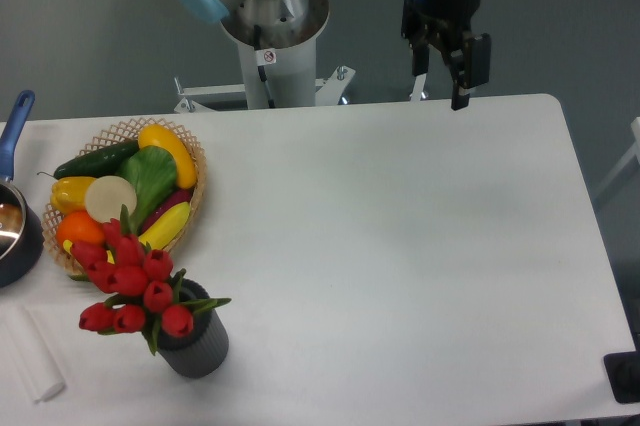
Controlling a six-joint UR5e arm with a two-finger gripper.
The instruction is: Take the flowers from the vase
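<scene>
The gripper [440,86] was parked open, so the vase [197,346] could've been tipped if the flowers [130,281] got yanked sideways.

There is one vase [198,348] with about nine red flowers [128,284]. One basket [190,151] holds about seven toy foods. There is one pot [14,238].

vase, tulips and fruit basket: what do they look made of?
Vase: dark grey, matte, vertically ribbed; likely plastic or ceramic, can't tell which.
Tulips: uniform saturated red buds and stiff green leaves; probably artificial, plastic or fabric.
Basket: tan open weave at the rim; looks like wicker or bamboo.
</scene>
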